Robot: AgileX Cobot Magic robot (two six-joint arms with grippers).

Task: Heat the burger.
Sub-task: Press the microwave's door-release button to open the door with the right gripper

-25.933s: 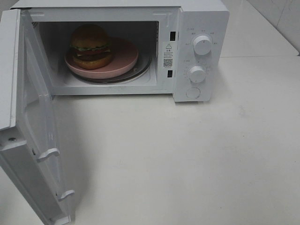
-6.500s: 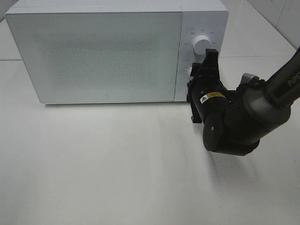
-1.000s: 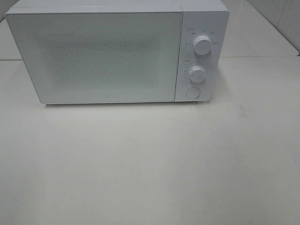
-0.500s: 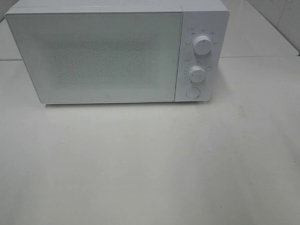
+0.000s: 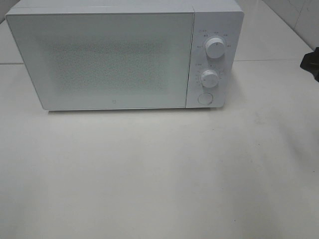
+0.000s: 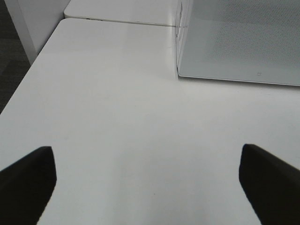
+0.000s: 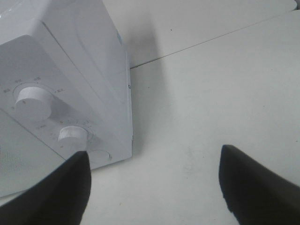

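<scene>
**Item 1: burger.** Not showing in any view, but earlier it was sitting on a pink plate inside microwave, bun w/ lettuce and tomato. Whereabouts now can't be told. Microwave door is sitting shut, and its speckled panel is hiding the interior.

**Item 2: microwave [image 5: 119, 59].** White, boxy, sitting twd far side of desk [image 5: 159, 174] and straddling the seam between two white desk tops.
- Door [image 5: 99, 59] is taking up most of the front. It has a grey dotted field and a tiny mark at bottom centre [image 5: 112, 104], too small to read.
- Control strip is running down the right side. Upper knob [image 5: 215, 48], lower knob [image 5: 210, 78] and round button [image 5: 204, 98] are stacked top to btm.
- Faint grey lettering and tick marks are ringing both knobs and aren't legible in any view.
- No brand name is reading anywhere.

**Item 3: left gripper [image 6: 146, 152].** Hanging over bare desk nr its left edge, w/ microwave's front corner ahead. Jaws are standing spread wide w/ nothing betw. them. Dark fingers [image 6: 28, 183] are showing at the frame corners only.

**Item 4: right gripper [image 7: 153, 153].** Hovering over desk just beside microwave's control side, facing the knobs. Jaws are standing apart, gripping nothing.

**Item 5: right arm [image 5: 310, 64].** A dark bit is poking in at desk's right edge in the high view. Too little is showing to tell which part.
</scene>
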